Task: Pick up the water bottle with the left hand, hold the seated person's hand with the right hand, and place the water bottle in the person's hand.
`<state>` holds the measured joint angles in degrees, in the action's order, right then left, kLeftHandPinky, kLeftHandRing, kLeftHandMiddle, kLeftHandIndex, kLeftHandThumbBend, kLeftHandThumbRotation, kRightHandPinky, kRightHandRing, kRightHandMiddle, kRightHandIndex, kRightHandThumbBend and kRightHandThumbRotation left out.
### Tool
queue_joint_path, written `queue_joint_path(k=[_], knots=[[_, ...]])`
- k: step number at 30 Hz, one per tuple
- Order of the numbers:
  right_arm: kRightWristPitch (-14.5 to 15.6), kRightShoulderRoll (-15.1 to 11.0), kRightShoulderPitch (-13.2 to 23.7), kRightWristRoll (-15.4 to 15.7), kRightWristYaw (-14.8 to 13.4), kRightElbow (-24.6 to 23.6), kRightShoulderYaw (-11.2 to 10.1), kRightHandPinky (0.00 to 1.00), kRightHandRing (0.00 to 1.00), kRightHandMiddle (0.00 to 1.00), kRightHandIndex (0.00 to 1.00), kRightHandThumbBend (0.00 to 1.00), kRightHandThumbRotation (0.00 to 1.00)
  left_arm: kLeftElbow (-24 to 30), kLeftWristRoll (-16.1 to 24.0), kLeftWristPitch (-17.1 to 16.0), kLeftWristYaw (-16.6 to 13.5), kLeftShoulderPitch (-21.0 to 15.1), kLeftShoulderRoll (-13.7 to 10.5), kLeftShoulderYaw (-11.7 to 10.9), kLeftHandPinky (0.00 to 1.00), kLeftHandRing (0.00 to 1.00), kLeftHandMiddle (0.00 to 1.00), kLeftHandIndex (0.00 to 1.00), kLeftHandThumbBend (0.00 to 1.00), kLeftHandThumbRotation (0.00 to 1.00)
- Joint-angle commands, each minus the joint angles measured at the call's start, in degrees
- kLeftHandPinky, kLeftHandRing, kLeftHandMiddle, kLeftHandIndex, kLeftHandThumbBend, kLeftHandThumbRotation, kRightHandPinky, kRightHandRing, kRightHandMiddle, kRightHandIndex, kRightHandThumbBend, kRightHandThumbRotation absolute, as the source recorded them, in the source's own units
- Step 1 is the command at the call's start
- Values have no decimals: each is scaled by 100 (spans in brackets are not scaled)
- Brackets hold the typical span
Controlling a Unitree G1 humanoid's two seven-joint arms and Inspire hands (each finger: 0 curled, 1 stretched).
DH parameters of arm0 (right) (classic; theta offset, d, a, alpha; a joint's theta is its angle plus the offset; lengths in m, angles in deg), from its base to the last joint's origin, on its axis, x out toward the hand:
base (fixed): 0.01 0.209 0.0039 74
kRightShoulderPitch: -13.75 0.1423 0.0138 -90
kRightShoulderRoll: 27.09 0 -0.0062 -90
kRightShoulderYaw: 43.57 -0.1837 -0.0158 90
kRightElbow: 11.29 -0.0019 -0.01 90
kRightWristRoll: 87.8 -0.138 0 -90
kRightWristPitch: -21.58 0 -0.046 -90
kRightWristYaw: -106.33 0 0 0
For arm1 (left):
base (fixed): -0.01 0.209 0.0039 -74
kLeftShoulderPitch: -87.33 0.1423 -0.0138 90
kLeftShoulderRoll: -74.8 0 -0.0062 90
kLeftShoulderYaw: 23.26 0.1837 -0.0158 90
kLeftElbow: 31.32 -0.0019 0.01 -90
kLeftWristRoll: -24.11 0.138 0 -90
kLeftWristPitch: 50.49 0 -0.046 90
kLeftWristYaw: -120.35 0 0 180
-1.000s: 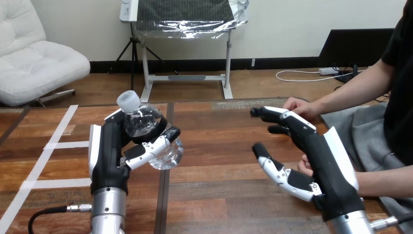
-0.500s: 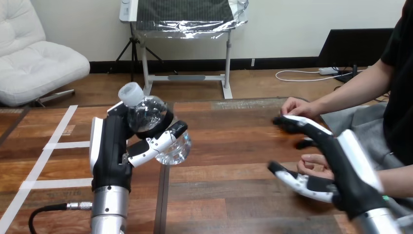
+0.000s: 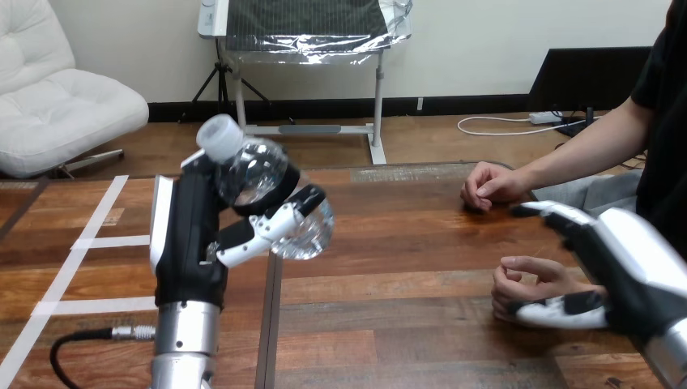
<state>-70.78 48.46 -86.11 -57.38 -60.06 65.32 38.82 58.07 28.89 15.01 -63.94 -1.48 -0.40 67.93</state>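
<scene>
A clear water bottle (image 3: 267, 194) with a white cap hangs tilted above the table's left half, my left hand (image 3: 185, 235) shut round it, thumb across its lower body. The person's near hand (image 3: 526, 279) rests loosely curled, on its side, on the table at the right. My right hand (image 3: 628, 259) is at that hand's wrist. Its fingers (image 3: 559, 217) reach straight over the far side and its thumb (image 3: 563, 310) lies along the near side. I cannot tell whether they touch. The person's far hand (image 3: 486, 185) lies as a fist further back.
The wooden table (image 3: 389, 243) has strips of white tape (image 3: 89, 241) at its left. A dark seam (image 3: 271, 316) runs down the tabletop below the bottle. The person sits at the right edge.
My left hand has lifted the bottle higher and carried it right. My right hand has swung right and down to the person's near hand, its fingers and thumb now either side of the wrist.
</scene>
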Motion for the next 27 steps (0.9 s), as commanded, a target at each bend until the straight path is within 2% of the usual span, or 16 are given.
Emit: queue_joint_path(k=[1, 10, 17, 21, 27], knots=[[293, -443, 632, 159, 255, -459, -169, 77, 87, 90, 86, 78, 0, 435, -82, -104, 24, -228, 51, 3, 42, 41, 43, 50, 61, 0], [489, -946, 764, 575, 450, -269, -114, 75, 85, 89, 85, 84, 0, 553, -61, -59, 43, -151, 82, 11, 42, 41, 43, 50, 61, 0], [810, -1175, 882, 705, 815, -157, -64, 77, 88, 90, 86, 84, 0, 573, -35, -45, 36, -119, 109, -2, 42, 41, 43, 50, 61, 0], [866, -1369, 996, 833, 980, 52, 20, 79, 89, 91, 87, 83, 1, 531, -41, -97, 50, -118, 110, -10, 42, 41, 43, 50, 61, 0], [996, -1517, 1161, 983, 1176, 270, 165, 81, 91, 92, 87, 82, 3, 515, -82, -85, 75, -114, 139, -10, 42, 41, 43, 51, 61, 0]])
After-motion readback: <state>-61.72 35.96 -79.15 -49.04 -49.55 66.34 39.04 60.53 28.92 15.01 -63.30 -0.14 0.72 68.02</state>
